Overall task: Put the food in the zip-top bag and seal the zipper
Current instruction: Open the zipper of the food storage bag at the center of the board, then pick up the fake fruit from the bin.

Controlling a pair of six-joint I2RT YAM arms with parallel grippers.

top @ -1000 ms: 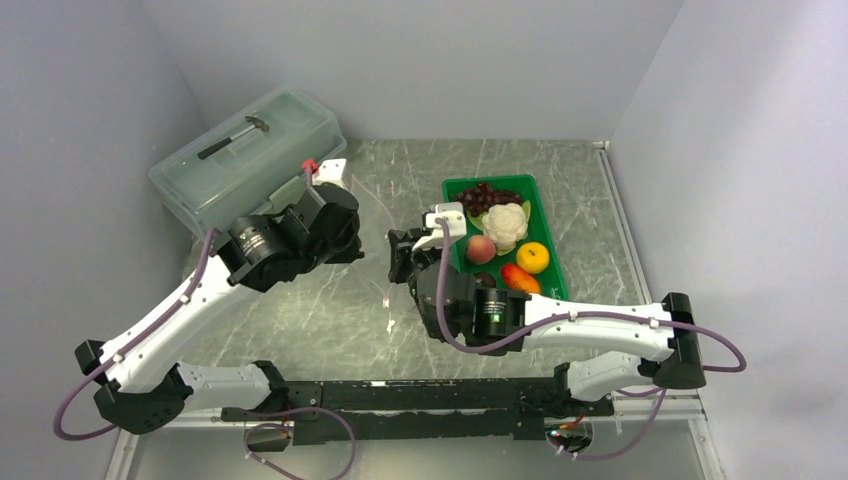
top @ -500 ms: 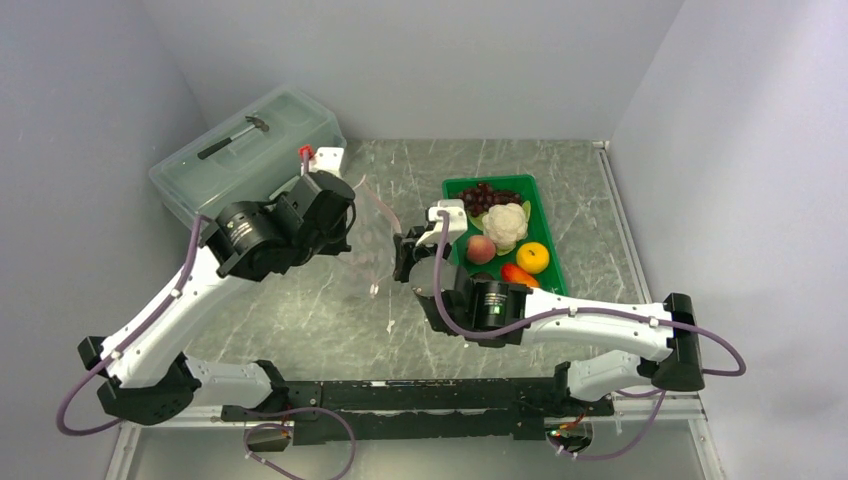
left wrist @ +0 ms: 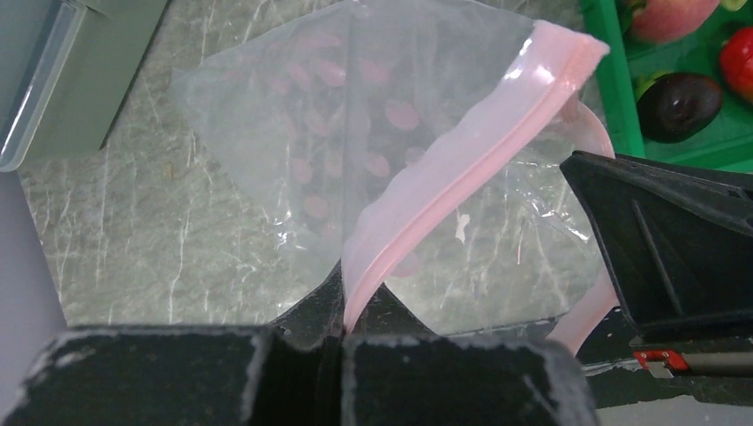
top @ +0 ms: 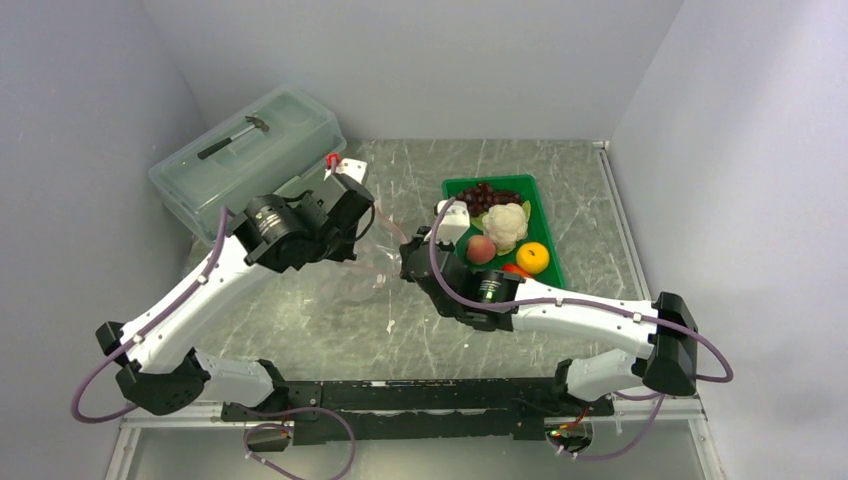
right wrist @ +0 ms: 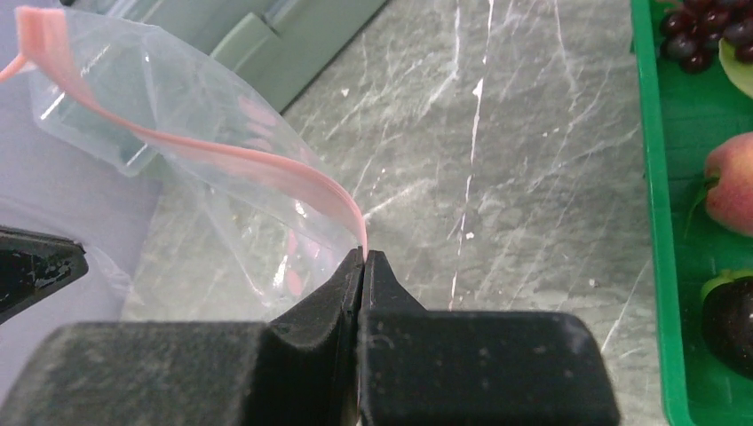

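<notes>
- Zip-top bag (top: 362,272) held up over bench (top: 300,325), empty, mouth looks parted.
- Left tool (left wrist: 342,327) and right tool (right wrist: 362,259) each clenched on zipper (left wrist: 462,133).
- Food (top: 507,225) all in green tray (top: 500,180); loading and sealing left.

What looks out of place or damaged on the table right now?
Nothing spilled or damaged. The clear crinkly zip-top bag hangs empty between the left gripper and right gripper, both shut on its pink zipper strip; the toy produce sits in the green tray.
</notes>
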